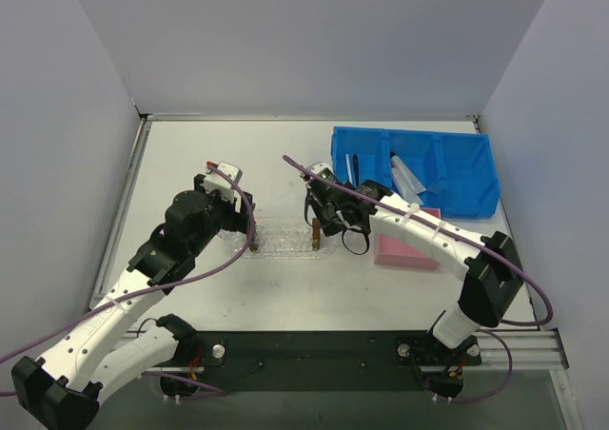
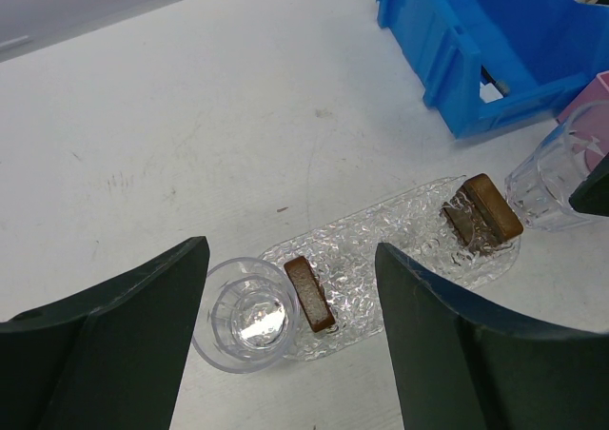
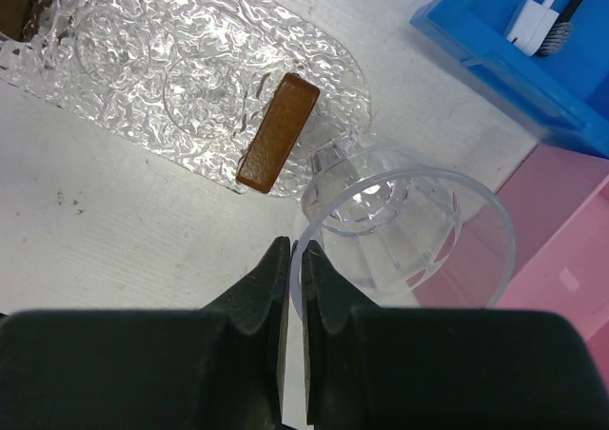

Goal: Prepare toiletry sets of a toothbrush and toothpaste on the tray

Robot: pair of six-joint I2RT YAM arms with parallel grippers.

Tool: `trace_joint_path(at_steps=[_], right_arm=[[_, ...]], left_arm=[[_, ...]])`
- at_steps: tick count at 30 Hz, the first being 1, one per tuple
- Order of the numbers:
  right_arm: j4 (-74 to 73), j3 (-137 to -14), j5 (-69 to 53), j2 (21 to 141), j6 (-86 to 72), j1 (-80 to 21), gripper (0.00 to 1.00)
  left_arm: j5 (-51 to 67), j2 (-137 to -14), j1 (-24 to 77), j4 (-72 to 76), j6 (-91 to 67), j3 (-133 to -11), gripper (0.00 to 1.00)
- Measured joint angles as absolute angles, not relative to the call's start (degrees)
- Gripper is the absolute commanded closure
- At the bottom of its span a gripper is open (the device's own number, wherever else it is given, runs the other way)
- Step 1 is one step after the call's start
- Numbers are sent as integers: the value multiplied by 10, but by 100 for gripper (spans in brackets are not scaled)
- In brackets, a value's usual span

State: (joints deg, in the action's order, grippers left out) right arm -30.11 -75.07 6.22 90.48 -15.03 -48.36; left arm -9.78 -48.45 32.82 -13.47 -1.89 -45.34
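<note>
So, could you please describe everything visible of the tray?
The tray is a long oval of clear, bumpy plastic with rounded ends, lying flat on the table. A brown block rests at one end and a second block at the other. A clear cup stands off one end, a second cup off the other. Nothing else lies on it.

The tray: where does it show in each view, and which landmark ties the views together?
Top external: tray at the picture's centre.
Left wrist: tray across the lower middle.
Right wrist: tray at upper left.
Landmark: the brown block at the tray's end, beside the clear cup that the right gripper pinches.
</note>
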Motion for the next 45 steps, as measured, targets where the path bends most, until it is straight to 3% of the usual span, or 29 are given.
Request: trace_joint_path(at_steps=[45], right_arm=[[-256,-742,25,980,-153,-459,100]], left_arm=[[-98,-484,328,-135,-19,-453,19]])
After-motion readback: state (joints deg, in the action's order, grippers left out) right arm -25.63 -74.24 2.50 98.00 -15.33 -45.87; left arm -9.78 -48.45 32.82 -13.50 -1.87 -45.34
